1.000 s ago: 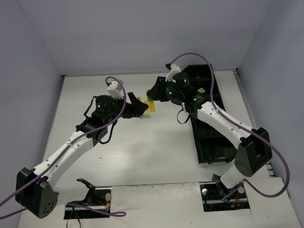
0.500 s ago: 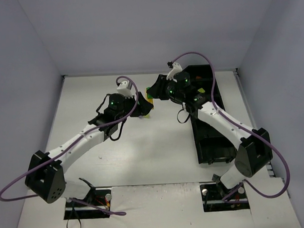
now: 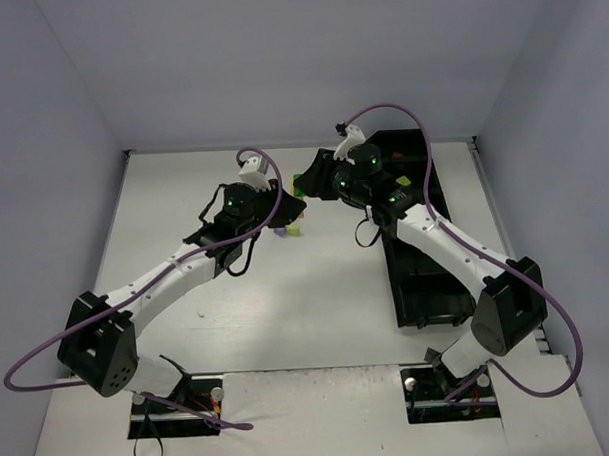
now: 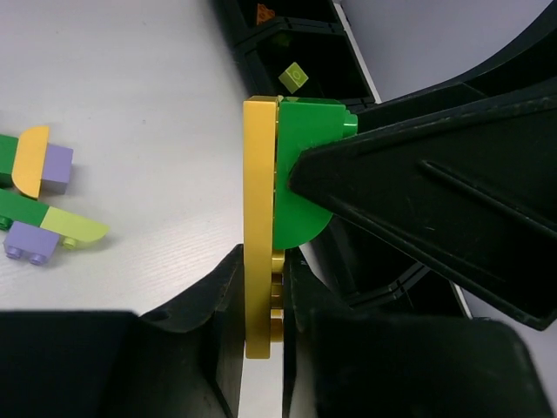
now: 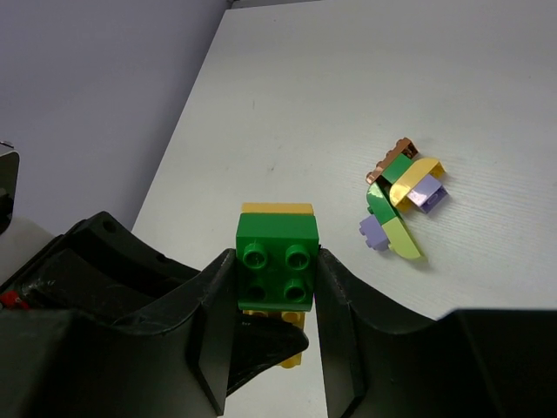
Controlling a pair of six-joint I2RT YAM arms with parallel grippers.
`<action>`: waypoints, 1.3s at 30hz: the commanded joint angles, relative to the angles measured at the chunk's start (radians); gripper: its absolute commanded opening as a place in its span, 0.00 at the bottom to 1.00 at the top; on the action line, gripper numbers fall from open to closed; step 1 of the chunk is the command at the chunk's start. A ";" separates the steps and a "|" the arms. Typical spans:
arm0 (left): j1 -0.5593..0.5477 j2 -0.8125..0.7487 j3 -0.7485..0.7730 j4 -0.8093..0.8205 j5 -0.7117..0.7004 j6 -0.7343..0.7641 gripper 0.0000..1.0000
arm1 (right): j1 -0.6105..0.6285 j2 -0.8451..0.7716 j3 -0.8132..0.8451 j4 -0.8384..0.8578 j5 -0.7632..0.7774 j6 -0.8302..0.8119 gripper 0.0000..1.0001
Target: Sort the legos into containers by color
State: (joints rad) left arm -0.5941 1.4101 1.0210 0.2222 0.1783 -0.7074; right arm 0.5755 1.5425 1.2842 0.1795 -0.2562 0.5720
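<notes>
The left tool point(image 4: 261, 292) clamps the yellow brick point(image 4: 259, 174) — the right tool point(image 5: 275, 280) clamps the joined green brick point(image 5: 276, 231).

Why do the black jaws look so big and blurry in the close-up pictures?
Left wrist view: the jaws sit right by the lens, so they look huge and soft, while the yellow brick and green brick look sharp. Right wrist view: the same. Top view: even light, faint shadows, everything tiny.
</notes>
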 commanded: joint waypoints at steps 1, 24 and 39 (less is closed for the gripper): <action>0.000 -0.013 0.042 0.010 -0.062 -0.009 0.00 | 0.004 -0.050 0.030 0.074 -0.006 -0.007 0.00; 0.089 -0.034 0.013 -0.141 -0.057 0.055 0.00 | -0.299 -0.130 -0.078 -0.253 0.360 -0.043 0.00; 0.086 -0.168 -0.033 -0.205 0.147 0.292 0.00 | -0.493 0.086 -0.112 -0.313 0.497 0.083 0.06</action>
State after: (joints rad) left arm -0.5037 1.2869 0.9833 -0.0116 0.2615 -0.4847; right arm 0.0956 1.6073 1.1496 -0.1463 0.1833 0.6178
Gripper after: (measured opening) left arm 0.116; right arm 0.337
